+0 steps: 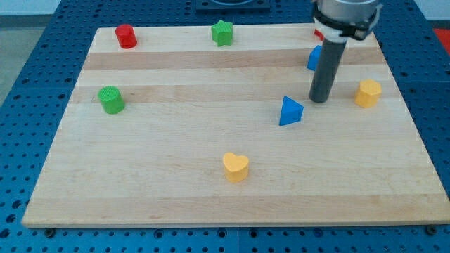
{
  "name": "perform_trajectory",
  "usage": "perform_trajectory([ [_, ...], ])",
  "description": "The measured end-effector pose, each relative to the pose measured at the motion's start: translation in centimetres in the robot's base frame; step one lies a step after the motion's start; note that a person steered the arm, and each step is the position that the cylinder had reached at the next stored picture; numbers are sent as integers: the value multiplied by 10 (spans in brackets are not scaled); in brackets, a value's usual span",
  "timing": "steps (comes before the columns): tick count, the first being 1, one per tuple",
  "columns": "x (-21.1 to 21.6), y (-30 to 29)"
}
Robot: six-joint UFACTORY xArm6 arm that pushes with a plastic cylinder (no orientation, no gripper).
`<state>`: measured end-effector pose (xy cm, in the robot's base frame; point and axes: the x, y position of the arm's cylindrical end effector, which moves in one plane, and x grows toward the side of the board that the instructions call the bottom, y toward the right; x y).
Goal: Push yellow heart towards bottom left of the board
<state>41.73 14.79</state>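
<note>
Resting between the blue triangle (290, 111) and yellow hexagon (368, 93), my tip (320, 100) has no jaws.

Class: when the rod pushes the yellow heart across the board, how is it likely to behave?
The yellow heart looks low and flat-based, so it should slide, not tip. The wooden board seems smooth. Its lobed outline may make it twist if my tip strikes off-centre.

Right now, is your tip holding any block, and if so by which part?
Nothing is held. My tip stands free, right of the blue triangle, far from the yellow heart.
</note>
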Motion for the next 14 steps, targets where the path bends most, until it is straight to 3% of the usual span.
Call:
perform_trajectory([
  [2, 59, 1],
  [4, 119, -50],
  [6, 153, -180],
  [7, 157, -253],
  [8, 162, -246],
  [10, 152, -125],
  [11, 129, -126],
  [12, 129, -173],
  [13, 140, -257],
  [14, 147, -264],
])
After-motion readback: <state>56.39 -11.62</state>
